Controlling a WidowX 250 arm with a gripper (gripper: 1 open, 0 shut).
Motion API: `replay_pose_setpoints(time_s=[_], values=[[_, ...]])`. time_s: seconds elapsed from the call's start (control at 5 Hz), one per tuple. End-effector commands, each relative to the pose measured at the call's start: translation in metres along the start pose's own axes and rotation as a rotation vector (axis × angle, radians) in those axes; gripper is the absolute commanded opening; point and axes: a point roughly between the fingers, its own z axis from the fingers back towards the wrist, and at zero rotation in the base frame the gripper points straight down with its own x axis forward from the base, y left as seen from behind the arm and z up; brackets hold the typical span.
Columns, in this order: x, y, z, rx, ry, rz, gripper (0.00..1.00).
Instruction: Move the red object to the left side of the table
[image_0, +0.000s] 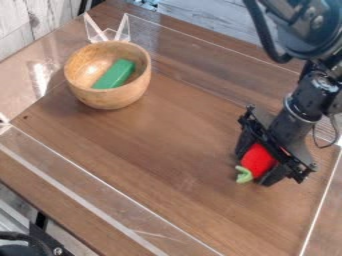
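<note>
One red object waits at the desk's right side, far from its goal on the left.
At far left a wooden bowl (107, 75) cradles a green object (118, 72); bare desk (174, 130) lies between. At right, the fingers (266, 158) straddle the red object (258, 159), leafy tuft (245, 176) poking out, apparently closing on it for a lift, though a firm grip cannot be confirmed.

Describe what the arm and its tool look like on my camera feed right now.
The arm is black and glossy, with curved, rounded segments and a dark cable looping near the top. The tool is black too, blocky, with two flat dark fingers. No markings are legible.
</note>
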Motion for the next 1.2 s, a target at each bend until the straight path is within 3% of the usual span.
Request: replay_pose_setpoints(time_s=[0.0,0.2,0.4,0.6,1.0], values=[[-0.006,0.010,0.037,0.014,-0.038,0.100,0.00],[-0.017,0.018,0.061,0.035,-0.026,0.187,0.00],[-0.026,0.046,0.074,0.066,-0.043,0.163,0.00],[-0.030,0.063,0.076,0.064,-0.068,0.124,0.00],[-0.028,0.039,0.086,0.009,-0.083,0.175,0.00]])
